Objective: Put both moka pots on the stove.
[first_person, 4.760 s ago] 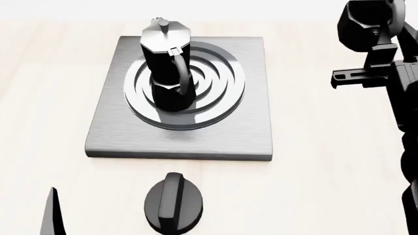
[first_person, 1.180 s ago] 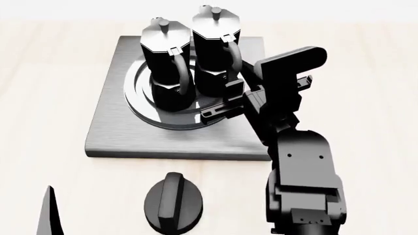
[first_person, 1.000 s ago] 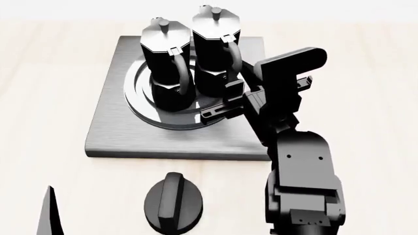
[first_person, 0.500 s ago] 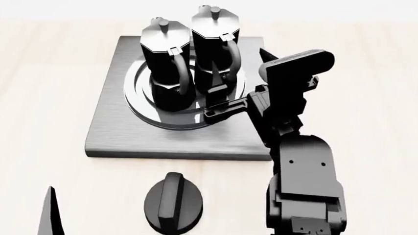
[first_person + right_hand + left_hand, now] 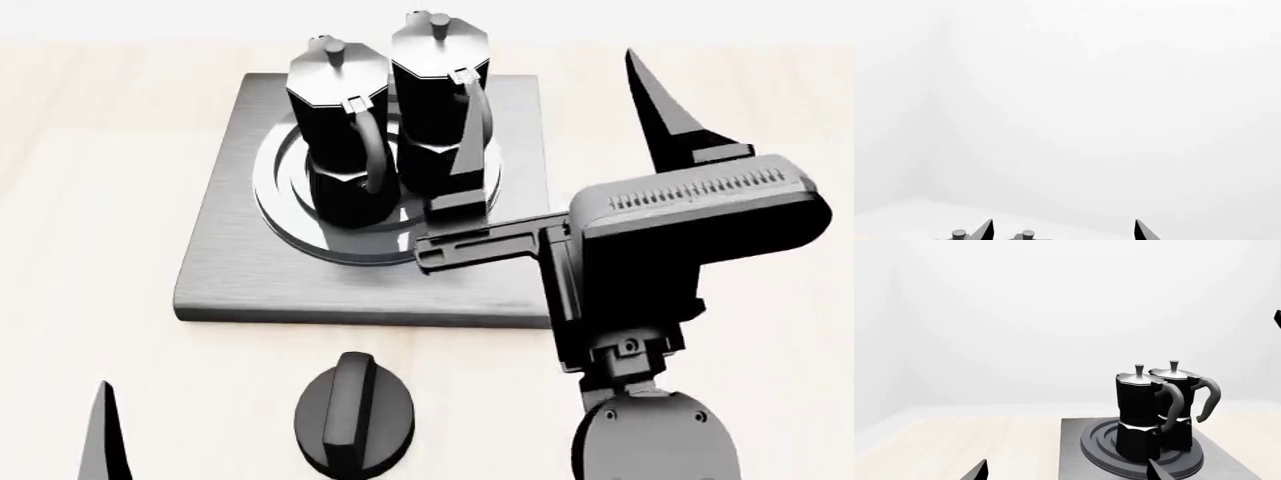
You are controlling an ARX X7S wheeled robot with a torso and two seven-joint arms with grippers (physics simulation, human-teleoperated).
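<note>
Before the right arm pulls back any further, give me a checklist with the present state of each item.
1. Left moka pot on the stove: ok, upright on the burner rings.
2. Right moka pot on the stove: ok, upright beside the first.
3. Right gripper free of the pots: ok, fingers apart, nothing between them.
4. Right arm's path away from the pot handles: cannot tell, part of the arm overlaps the right pot's base in the head view.
5. Left gripper empty: ok, open, away from the stove.
6. Dial knob untouched: ok.
</note>
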